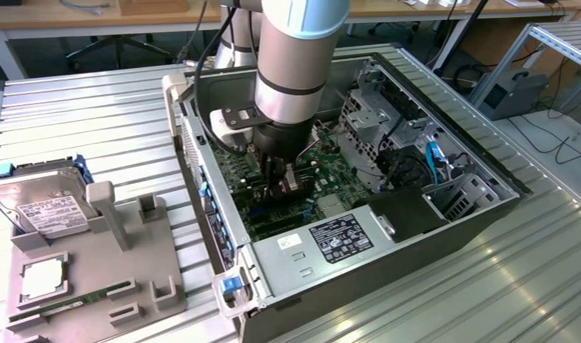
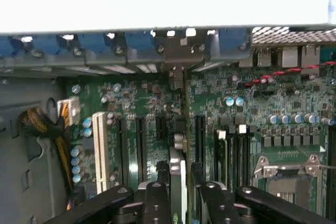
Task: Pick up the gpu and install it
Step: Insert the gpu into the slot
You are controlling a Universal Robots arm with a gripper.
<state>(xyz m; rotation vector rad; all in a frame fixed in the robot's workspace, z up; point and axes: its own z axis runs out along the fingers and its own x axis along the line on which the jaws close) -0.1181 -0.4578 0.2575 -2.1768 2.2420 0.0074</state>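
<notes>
Nearest the exterior camera, on its left, I log a grey parts tray (image 1: 128, 286) on the slatted table (image 1: 99, 114). It carries a green memory stick (image 1: 66, 304) at the near edge, a square chip (image 1: 44, 275) behind it, and a silver hard drive (image 1: 47, 207) with a white label at the far end.

Right of the tray, an open computer case (image 1: 366, 257) lies on its side, green motherboard (image 1: 319, 171) exposed, labelled power supply (image 1: 338, 236) at its near end, drive cage (image 1: 376, 121) at its far right.

Inside the case, the arm (image 1: 295, 64) reaches straight down over the board. From the wrist camera I see the gripper (image 2: 180, 182) opening around the gpu (image 2: 177, 166), a thin card seen edge-on, standing upright between the black fingers (image 2: 157, 198). The card runs along the expansion slots (image 2: 140, 140), beside the white slot (image 2: 100, 150), its metal bracket (image 2: 178, 56) up against the rear slot openings of the case. I cannot tell whether it is fully seated.
</notes>
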